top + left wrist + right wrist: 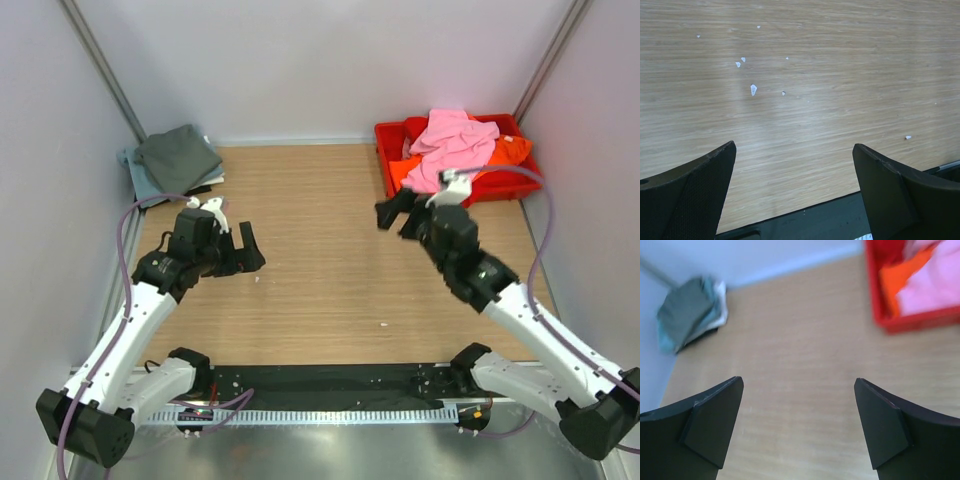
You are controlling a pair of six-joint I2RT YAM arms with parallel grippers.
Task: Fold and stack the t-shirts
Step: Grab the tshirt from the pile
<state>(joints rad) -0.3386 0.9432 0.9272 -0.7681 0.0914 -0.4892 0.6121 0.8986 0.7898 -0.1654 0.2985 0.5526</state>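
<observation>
Your left gripper point(238, 255) and right gripper point(398, 218) both hang over the table point(320, 290), fingers spread wide, holding nothing. Pink shirt point(452, 145) lies crumpled on the orange shirt point(512, 152) in the red tray point(385, 150), far right. Dark grey shirt point(178, 157) sits folded on the blue-grey shirt point(137, 178) in the far-left corner.

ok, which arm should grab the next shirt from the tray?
Right. The right gripper, open, sits just short of the red tray, where the pink shirt lies over the orange shirt. The left gripper, also open and empty, is across the table.
</observation>
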